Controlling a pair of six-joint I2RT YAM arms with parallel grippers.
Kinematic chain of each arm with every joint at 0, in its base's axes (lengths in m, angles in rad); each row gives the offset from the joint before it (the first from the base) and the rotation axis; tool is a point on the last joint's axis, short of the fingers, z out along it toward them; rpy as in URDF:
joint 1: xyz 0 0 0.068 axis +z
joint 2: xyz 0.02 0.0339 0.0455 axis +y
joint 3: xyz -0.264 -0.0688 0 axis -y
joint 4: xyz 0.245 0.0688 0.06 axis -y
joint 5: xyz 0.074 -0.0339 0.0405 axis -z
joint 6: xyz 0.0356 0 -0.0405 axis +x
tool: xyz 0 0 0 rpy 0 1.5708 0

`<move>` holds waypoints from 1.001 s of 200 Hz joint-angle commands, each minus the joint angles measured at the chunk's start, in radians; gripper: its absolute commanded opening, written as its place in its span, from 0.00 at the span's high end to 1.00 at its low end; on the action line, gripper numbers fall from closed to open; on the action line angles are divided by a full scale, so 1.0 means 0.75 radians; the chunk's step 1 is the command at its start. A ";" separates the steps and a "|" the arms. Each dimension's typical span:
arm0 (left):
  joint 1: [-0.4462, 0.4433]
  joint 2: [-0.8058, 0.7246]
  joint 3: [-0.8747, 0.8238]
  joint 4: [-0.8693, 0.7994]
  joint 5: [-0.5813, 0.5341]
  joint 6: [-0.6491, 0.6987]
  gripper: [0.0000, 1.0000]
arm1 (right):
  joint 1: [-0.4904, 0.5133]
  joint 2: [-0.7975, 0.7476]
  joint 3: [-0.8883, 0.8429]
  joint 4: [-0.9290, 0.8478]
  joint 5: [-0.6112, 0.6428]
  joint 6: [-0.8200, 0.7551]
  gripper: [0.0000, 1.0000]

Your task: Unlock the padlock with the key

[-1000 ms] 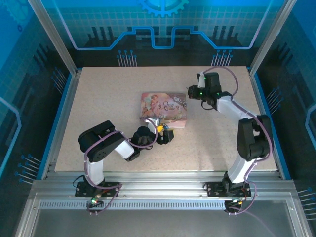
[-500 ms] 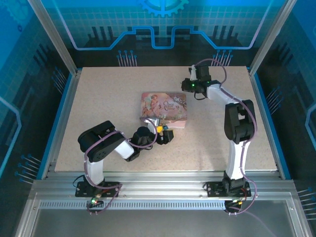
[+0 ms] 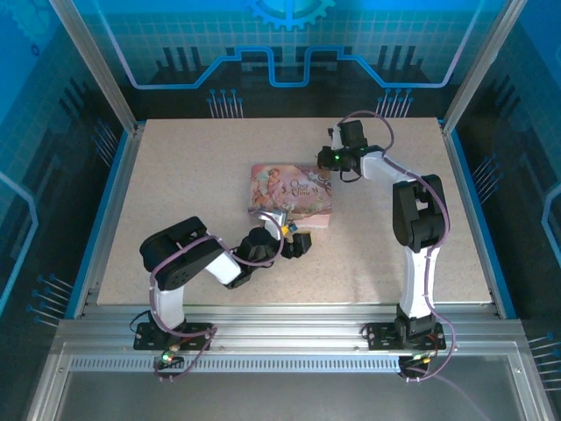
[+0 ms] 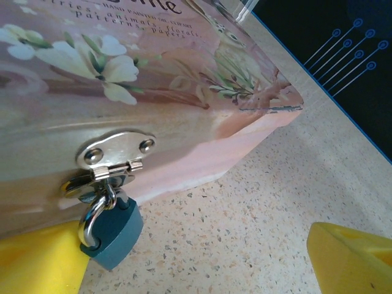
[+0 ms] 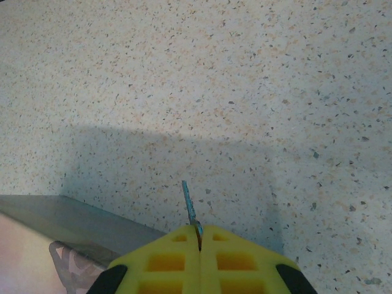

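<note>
Now your right gripper (image 5: 200, 233) is pinching the key (image 5: 190, 205), its blade pointing straight out ahead, leaning slightly left. Your left gripper (image 4: 202, 266) is gaping wide beside the padlock (image 4: 114, 231), which is hanging from the hasp (image 4: 116, 150) of the tin (image 4: 184, 92).

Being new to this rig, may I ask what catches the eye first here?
A pink tin sits mid-table, a teal padlock hanging from its silver hasp between the open yellow fingers of the left tool. By the tin's far right corner, the right tool pinches a thin key.
</note>
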 commanded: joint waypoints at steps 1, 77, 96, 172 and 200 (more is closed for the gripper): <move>0.023 -0.074 -0.035 0.019 0.017 -0.031 0.09 | 0.025 0.017 -0.019 -0.013 -0.005 -0.024 1.00; 0.142 -0.122 -0.068 -0.039 0.217 -0.198 0.10 | 0.043 0.017 -0.028 -0.018 0.005 -0.038 1.00; 0.158 -0.109 -0.074 -0.027 0.227 -0.237 0.10 | 0.043 0.014 -0.026 -0.023 0.007 -0.039 1.00; 0.132 -0.166 -0.034 -0.239 0.096 -0.114 0.10 | 0.050 0.016 -0.026 -0.027 0.013 -0.049 1.00; 0.082 -0.173 0.015 -0.327 -0.008 0.005 0.07 | 0.054 0.016 -0.028 -0.021 0.009 -0.046 1.00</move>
